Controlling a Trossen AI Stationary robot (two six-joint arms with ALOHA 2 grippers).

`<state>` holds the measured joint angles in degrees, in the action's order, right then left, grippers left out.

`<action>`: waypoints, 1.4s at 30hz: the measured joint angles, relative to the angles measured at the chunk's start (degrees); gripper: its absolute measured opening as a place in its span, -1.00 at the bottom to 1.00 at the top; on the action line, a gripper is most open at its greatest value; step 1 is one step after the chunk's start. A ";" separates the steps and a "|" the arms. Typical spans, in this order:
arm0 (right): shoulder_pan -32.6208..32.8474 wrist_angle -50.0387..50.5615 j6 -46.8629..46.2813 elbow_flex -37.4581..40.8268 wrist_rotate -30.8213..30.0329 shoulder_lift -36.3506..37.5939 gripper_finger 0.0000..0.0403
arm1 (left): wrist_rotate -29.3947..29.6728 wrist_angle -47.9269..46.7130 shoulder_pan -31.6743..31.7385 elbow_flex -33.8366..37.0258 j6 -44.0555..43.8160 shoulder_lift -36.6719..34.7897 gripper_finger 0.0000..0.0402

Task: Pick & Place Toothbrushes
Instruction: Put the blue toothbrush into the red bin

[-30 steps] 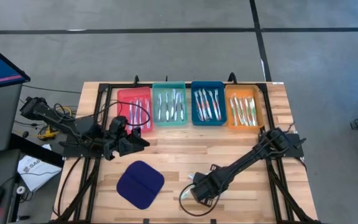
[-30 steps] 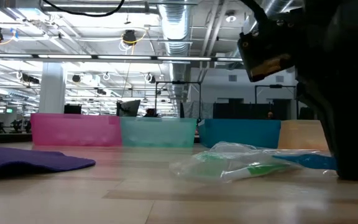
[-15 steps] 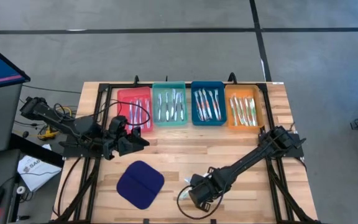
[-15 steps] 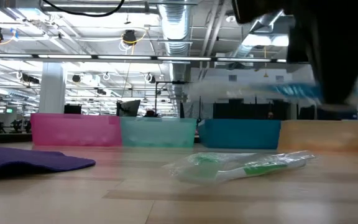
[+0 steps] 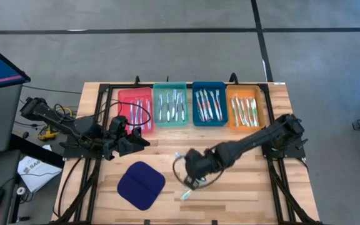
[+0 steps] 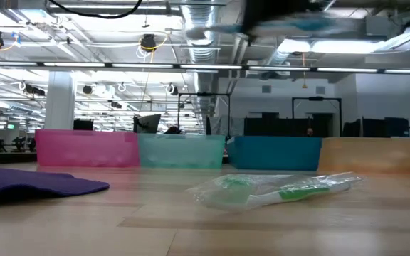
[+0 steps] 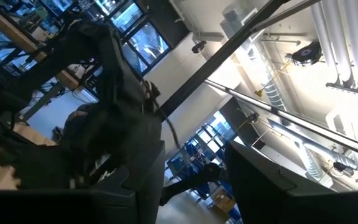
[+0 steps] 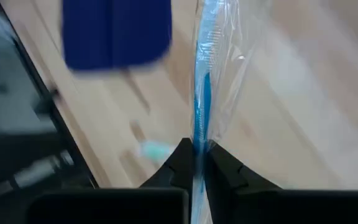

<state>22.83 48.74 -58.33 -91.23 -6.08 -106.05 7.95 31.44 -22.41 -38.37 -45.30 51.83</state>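
No writing I can read in any view; the screen at the high view's left edge shows only pink and blue bands.

Nearest in the low view: green-handled toothbrush in a clear wrapper (image 6: 276,190), flat on the pale wooden table (image 6: 205,227), lower centre. High view puts it as a small pale sliver (image 5: 185,194) near the bottom edge. Dark blue rounded cloth pad (image 5: 141,185) lies lower left of centre; low view sees only its edge (image 6: 41,186).

My right gripper (image 5: 189,169) is mid-frame in the high view, off the table. Only the right wrist view shows the grip: fingers (image 8: 178,160) pinched tight on a blue-handled toothbrush in clear wrapper (image 8: 202,93). Low view catches it as a blur along the top edge (image 6: 290,25).

My left gripper (image 5: 139,141) waits at centre left, beside the red tray. Its wrist view looks at the ceiling; I cannot tell the jaws' state.

Farthest, upper centre: red plastic tray (image 5: 122,100), teal tray (image 5: 169,87), blue tray (image 5: 209,85), orange tray (image 5: 246,90), side by side, each holding toothbrushes (image 5: 170,106).
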 joint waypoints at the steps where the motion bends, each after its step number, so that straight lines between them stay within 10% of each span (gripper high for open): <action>1: -1.08 -1.19 0.21 -0.01 -0.97 0.81 -0.94 | -0.01 -0.04 0.00 0.00 0.00 0.00 -0.19; 13: -12.51 -20.66 10.34 -0.01 -7.55 9.00 -0.94 | 0.87 5.12 0.33 0.00 -5.27 -0.15 -0.19; 27: -20.42 -28.33 45.14 -0.01 -14.54 15.46 -0.94 | 0.62 5.95 4.16 -0.04 -40.74 -0.80 -0.19; 42: -25.77 -21.82 32.13 -8.47 -6.69 14.87 -0.94 | -9.23 5.92 26.14 -0.04 -27.54 -0.79 -0.19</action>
<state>-2.94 26.92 -26.20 -99.70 -12.77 -91.18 -1.28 37.36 3.73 -38.41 -72.83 51.05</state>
